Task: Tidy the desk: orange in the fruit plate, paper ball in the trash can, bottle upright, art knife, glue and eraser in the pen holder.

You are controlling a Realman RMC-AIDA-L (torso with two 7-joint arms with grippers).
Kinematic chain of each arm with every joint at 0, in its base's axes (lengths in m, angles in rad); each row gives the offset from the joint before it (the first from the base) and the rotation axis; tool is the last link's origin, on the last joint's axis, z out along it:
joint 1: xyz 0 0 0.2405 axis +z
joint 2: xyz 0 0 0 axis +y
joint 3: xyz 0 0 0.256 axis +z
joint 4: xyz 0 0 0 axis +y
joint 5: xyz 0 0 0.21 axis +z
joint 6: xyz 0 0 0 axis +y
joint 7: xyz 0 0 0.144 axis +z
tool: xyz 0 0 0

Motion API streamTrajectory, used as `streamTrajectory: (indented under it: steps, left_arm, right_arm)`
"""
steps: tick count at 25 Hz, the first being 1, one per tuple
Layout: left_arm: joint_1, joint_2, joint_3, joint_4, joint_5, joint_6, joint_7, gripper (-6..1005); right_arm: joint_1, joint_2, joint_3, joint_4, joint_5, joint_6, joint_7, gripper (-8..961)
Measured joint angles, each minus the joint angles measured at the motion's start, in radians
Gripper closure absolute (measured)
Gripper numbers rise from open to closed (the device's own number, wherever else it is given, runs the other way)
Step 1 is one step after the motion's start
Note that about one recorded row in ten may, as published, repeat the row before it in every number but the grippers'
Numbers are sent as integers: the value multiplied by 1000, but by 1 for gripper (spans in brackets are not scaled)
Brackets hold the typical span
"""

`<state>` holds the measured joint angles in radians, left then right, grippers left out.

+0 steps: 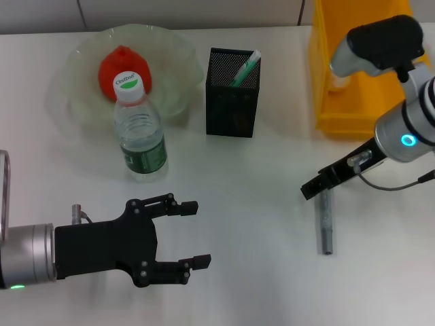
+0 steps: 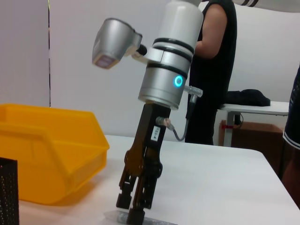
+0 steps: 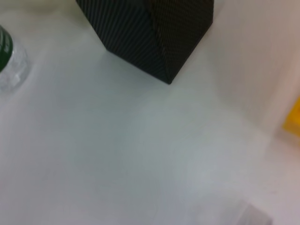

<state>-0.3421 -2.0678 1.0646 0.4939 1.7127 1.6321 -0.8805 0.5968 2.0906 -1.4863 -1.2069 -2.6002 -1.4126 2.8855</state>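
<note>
The right gripper (image 1: 314,188), fingers open over the top end of the thin grey glue stick (image 1: 327,224), should pinch squarely before lifting toward the black mesh pen holder (image 1: 232,102), while the left gripper (image 1: 194,234) waits spread open.

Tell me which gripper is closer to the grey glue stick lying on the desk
The right gripper: its tip is down at the far end of the glue. The left gripper hovers open well off to the glue's left, near the bottle.
</note>
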Motion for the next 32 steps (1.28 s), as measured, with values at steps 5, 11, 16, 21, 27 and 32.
streamTrajectory:
  steps: [5,11,16,21,27,32]
  left_arm:
    - [-2,0,0,0,0,-1,1,184]
    - [-5,1,0,0,0,-2,3,184]
    - [-5,2,0,0,0,-2,3,184]
    - [-3,1,0,0,0,-2,8,184]
    - [-3,0,0,0,1,-4,8,184]
    - [-2,0,0,0,1,-2,6,184]
  right_arm:
    - [29,-3,-9,65,0,20,0,251]
    - [60,-5,-8,132,-2,50,-5,351]
    - [56,-2,-21,114,1,42,-8,439]
    - [52,-3,-34,102,4,34,-8,642]
    - [-17,-4,-10,-83,35,6,-34,803]
    - [-149,1,141,-354,264,19,-183,805]
